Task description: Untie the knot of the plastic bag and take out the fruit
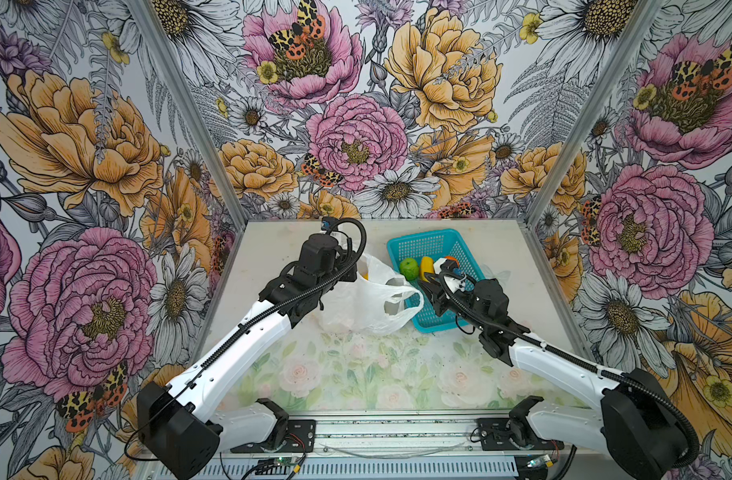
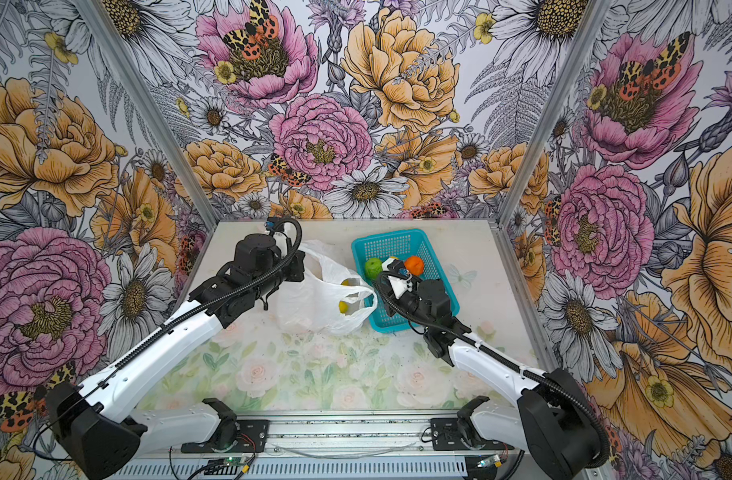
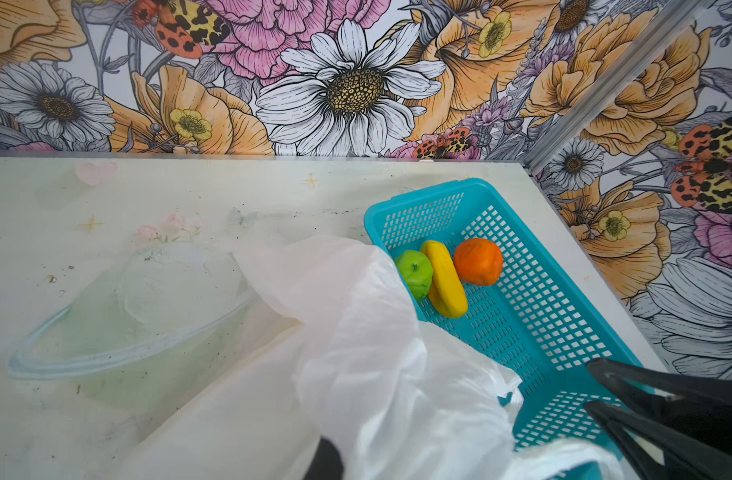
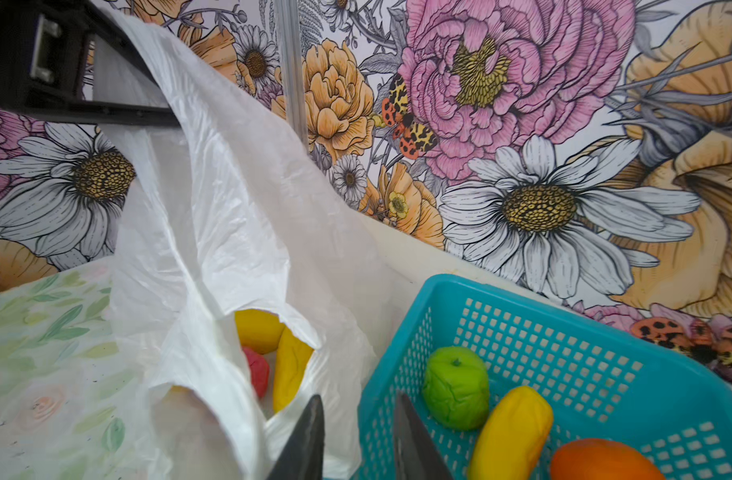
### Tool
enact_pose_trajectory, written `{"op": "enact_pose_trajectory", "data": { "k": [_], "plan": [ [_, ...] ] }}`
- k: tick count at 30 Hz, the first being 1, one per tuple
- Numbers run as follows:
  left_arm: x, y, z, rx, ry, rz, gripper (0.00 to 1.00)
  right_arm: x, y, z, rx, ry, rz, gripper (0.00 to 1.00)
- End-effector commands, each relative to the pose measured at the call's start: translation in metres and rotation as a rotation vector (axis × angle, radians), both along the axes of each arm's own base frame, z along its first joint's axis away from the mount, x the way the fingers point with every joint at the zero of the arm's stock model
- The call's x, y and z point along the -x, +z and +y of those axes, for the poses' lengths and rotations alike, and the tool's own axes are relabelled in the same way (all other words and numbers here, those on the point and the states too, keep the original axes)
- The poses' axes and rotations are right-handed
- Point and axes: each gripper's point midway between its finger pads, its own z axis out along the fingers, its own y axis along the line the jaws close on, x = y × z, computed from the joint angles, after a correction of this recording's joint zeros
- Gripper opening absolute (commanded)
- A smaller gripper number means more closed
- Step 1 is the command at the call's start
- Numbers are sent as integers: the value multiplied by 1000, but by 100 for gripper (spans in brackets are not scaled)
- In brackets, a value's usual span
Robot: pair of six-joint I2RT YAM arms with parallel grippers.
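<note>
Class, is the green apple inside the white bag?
No, the green apple lies in the blue basket, outside the bag.

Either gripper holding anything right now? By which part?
Left gripper is shut on the plastic bag, pinching its lifted upper edge by the mouth. Right gripper is open, holding nothing.

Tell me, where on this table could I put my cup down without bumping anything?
Best: the table's front strip, between the bag and the arm bases. The far left corner behind the left arm looks bare too. Crowded: the middle, where bag meets basket and the right end effector hovers.
</note>
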Motion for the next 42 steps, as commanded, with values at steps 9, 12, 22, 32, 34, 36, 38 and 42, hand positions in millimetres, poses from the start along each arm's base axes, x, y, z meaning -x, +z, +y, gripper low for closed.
{"op": "enact_pose_trajectory", "data": {
  "k": [9, 12, 22, 32, 34, 36, 38, 42],
  "plan": [
    [-2, 0, -7, 11, -42, 3, 0, 32, -26, 45, 46, 328, 59, 21],
    [-3, 5, -12, 28, -61, 2, 0, 65, -38, 82, 138, 495, 89, 24],
    [-1, 28, -21, 86, -88, -56, 0, 90, -53, 186, 142, 636, 126, 31],
    [12, 72, -14, 92, -28, -157, 0, 57, -39, 188, 157, 501, -2, 27],
    [17, 73, -19, 91, -68, -168, 0, 44, -31, 180, 171, 472, -12, 26],
    [21, 76, -19, 73, -74, -163, 0, 37, -23, 169, 152, 464, -36, 26],
    [26, 88, -17, 75, -77, -187, 0, 27, -20, 151, 137, 411, -41, 27],
    [33, 86, -21, 43, -135, -198, 0, 30, -32, 140, 132, 407, -14, 29]
  ]
}}
